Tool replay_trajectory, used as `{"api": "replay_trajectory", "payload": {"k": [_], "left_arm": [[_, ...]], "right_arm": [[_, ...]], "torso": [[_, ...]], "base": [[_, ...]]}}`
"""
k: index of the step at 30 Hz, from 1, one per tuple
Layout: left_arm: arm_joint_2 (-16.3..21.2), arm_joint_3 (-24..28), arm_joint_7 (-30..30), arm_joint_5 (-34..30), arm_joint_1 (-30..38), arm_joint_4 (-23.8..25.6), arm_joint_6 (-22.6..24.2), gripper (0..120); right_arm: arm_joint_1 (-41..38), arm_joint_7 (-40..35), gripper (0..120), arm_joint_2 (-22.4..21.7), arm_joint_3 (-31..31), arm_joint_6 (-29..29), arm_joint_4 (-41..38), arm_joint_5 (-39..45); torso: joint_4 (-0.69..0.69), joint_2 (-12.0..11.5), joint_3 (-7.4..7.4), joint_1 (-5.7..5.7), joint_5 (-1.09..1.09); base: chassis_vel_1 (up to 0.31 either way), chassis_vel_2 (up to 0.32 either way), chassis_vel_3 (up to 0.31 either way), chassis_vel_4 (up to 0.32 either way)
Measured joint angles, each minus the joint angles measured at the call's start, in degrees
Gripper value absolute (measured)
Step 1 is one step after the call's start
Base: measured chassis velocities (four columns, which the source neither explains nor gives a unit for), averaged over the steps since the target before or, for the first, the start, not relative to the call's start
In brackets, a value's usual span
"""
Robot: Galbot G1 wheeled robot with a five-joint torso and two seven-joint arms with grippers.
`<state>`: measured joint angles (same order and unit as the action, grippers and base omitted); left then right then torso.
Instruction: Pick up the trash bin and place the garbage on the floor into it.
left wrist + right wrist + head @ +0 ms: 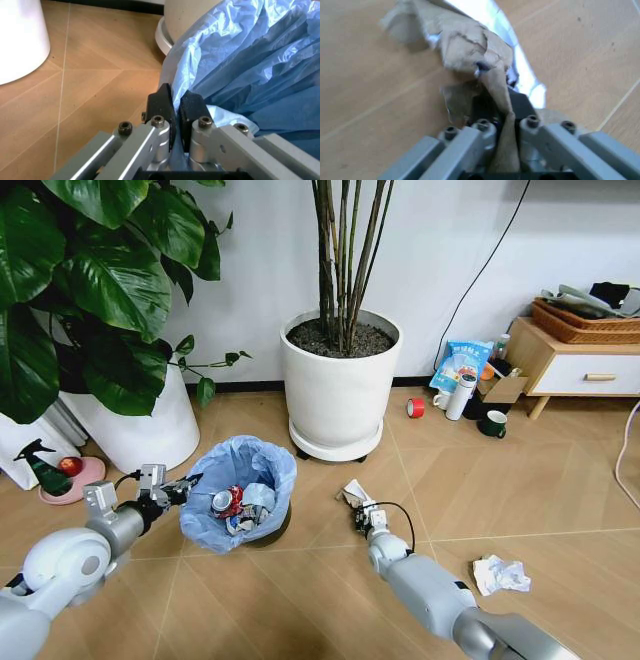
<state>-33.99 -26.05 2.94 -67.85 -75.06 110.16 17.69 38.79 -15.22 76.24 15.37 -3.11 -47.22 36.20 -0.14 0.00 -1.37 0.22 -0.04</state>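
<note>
My left hand (183, 489) gripped the bag rim of the trash bin (240, 492) on the floor (500, 480) | my right hand (361, 515) closed on brown paper (465, 45) | white tissue (498, 574) lay beside my right arm

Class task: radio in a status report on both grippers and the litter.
Left gripper shut on trash bin liner rim. Right gripper shut on crumpled brown paper, low over floor. White tissue still down. Nothing blocking.
</note>
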Motion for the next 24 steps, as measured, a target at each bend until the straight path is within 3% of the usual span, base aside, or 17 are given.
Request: {"api": "replay_trajectory", "payload": {"k": [9, 15, 24], "left_arm": [[0.98, -1.04, -0.24, -0.06, -1.38, 0.88, 0.02, 0], [2.72, -0.86, -1.18, -0.27, -1.51, 0.32, 0.01, 0], [3.42, 0.41, -1.86, 0.05, -0.73, -0.61, -0.13, 0]], "right_arm": [[2.36, 1.60, 0, -5.93, -0.07, 1.80, -11.12, 1.42], [7.87, 10.08, 0, -21.70, -1.99, 8.21, -32.33, 2.84], [14.42, 18.60, 0, -31.62, -10.69, 12.92, -51.69, 4.03]], "torso": [[0.03, 0.00, 0.00, 0.00, 0.02], [-0.02, 0.00, 0.00, 0.00, 0.02], [0.01, 0.00, 0.00, 0.00, 0.00]], "base": [[0.000, 0.000, 0.000, 0.000], [0.000, 0.000, 0.000, 0.000], [0.000, 0.000, 0.000, 0.000]]}}
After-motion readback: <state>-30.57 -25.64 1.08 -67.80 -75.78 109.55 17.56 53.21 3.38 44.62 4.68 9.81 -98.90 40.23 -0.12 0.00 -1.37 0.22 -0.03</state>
